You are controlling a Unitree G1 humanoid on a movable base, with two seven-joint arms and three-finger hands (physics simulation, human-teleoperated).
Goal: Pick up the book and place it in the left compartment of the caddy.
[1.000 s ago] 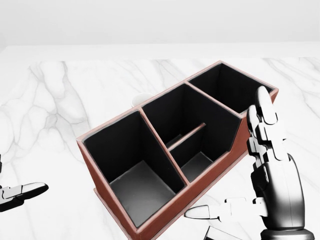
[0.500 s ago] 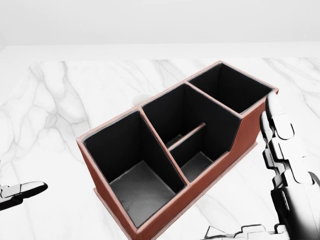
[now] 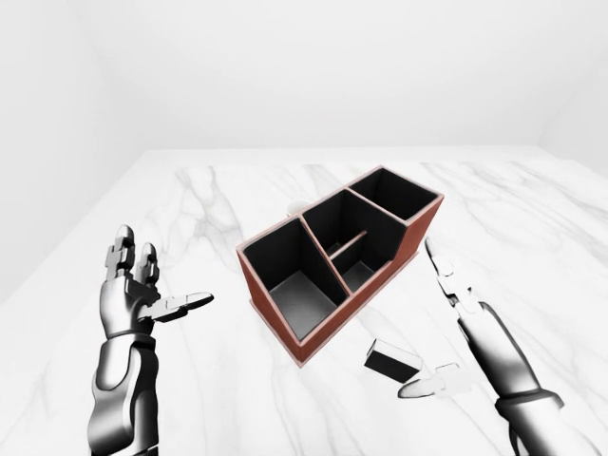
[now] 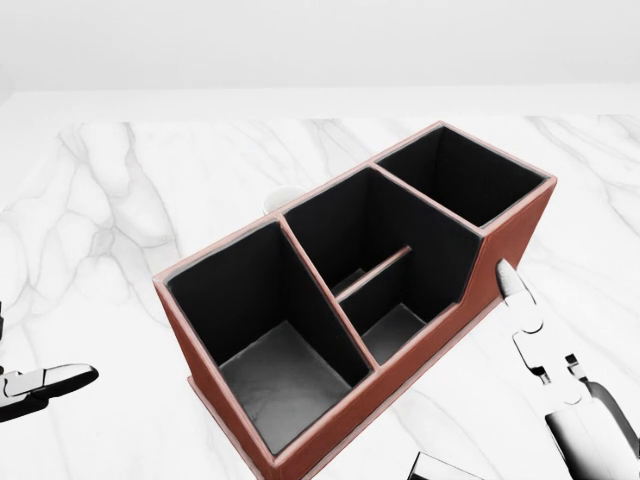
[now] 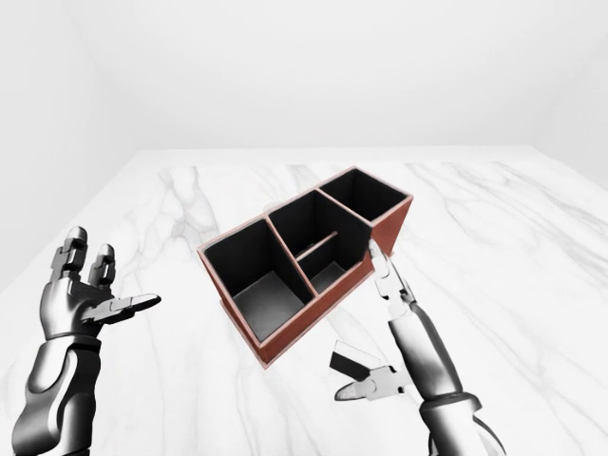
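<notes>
The red-brown caddy (image 3: 423,226) with black compartments stands askew on the white marble table (image 3: 218,199). Its large left compartment (image 4: 270,345) holds nothing. The book (image 3: 389,358), a small dark flat thing, lies on the table just to the lower right of the caddy; one corner of it (image 4: 440,468) shows at the bottom edge of the head view. My right hand (image 3: 433,332) is open, fingers stretched toward the caddy's side and thumb (image 3: 425,388) beside the book, not closed on it. My left hand (image 3: 161,274) is open and empty, left of the caddy.
A small white thing (image 4: 283,198) peeks out behind the caddy's far wall, mostly hidden. The caddy's middle compartment (image 4: 385,290) has a low divider. The table's far edge (image 3: 332,149) meets a white wall.
In the head view my right hand has sunk toward the bottom right corner; its thumb has left that view and the book's corner shows again. Caddy and left hand have not moved.
</notes>
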